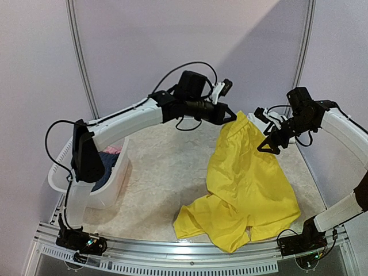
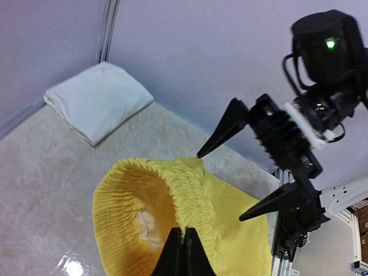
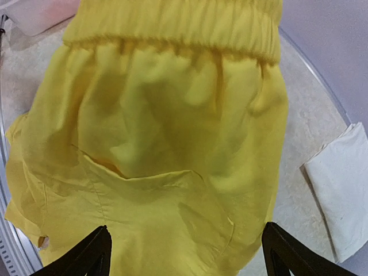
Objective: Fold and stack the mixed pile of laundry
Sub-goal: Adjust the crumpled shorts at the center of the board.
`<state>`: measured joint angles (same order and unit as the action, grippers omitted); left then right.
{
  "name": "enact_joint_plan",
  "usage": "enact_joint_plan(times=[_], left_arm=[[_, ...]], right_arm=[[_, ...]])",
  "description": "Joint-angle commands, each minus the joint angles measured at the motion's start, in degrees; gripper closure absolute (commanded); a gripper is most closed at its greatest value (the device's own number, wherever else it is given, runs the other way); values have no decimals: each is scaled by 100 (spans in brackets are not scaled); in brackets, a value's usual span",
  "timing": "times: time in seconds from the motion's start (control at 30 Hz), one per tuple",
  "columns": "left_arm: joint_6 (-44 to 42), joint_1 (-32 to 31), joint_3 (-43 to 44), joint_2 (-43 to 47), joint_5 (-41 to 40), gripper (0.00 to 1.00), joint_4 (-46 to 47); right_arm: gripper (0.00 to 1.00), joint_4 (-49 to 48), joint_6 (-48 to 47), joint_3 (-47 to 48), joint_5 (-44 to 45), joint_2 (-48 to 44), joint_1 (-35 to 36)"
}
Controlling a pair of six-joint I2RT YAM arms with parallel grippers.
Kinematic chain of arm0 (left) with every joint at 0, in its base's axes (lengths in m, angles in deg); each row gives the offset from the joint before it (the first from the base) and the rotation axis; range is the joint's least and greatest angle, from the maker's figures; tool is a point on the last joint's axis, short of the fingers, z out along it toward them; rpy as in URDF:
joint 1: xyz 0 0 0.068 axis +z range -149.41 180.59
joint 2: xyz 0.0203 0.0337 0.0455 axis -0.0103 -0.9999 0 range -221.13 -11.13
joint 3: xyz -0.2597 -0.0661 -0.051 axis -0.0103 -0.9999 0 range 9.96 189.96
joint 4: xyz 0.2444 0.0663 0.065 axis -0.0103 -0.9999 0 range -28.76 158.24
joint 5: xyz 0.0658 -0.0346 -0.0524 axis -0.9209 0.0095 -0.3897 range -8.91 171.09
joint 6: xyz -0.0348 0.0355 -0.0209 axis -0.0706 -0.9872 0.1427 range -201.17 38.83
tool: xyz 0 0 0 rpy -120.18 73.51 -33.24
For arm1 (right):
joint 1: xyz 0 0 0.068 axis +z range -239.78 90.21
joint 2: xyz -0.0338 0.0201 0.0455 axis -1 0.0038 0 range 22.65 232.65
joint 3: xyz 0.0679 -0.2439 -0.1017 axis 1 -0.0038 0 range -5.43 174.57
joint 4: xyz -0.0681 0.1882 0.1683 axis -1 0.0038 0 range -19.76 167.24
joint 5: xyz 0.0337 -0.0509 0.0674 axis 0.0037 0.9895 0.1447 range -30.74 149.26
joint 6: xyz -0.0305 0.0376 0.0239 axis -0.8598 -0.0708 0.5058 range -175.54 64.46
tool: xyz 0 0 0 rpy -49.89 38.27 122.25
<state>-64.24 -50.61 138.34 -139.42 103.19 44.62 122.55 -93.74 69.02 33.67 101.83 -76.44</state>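
Observation:
The bright yellow shorts (image 1: 244, 184) hang from their elastic waistband (image 2: 192, 187), with the legs trailing on the table toward the near edge. My left gripper (image 2: 185, 233) is shut on the waistband and holds it up at the back centre (image 1: 231, 117). My right gripper (image 1: 269, 142) stands open just right of the raised cloth. It faces the back pocket (image 3: 167, 207) with the shorts between its spread fingers (image 3: 184, 230) but not pinched. A folded white T-shirt (image 2: 98, 100) lies at the far corner (image 3: 339, 201).
A white slotted basket (image 1: 118, 184) stands at the left, with a dark navy piece (image 1: 106, 172) and a pink piece (image 1: 112, 150) inside. The table's surface is pale and marbled. A metal rail (image 1: 172, 256) runs along the near edge.

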Motion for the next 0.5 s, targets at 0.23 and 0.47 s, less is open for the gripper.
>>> enact_joint_plan(times=[0.23, 0.47], left_arm=[[-604, -110, -572, 446, -1571, 52, -665], [496, 36, -2233, 1505, -3068, 37, -984]], right_arm=[[8, 159, 87, 292, -358, 121, -51], [7, 21, 230, 557, -151, 550, -67]])
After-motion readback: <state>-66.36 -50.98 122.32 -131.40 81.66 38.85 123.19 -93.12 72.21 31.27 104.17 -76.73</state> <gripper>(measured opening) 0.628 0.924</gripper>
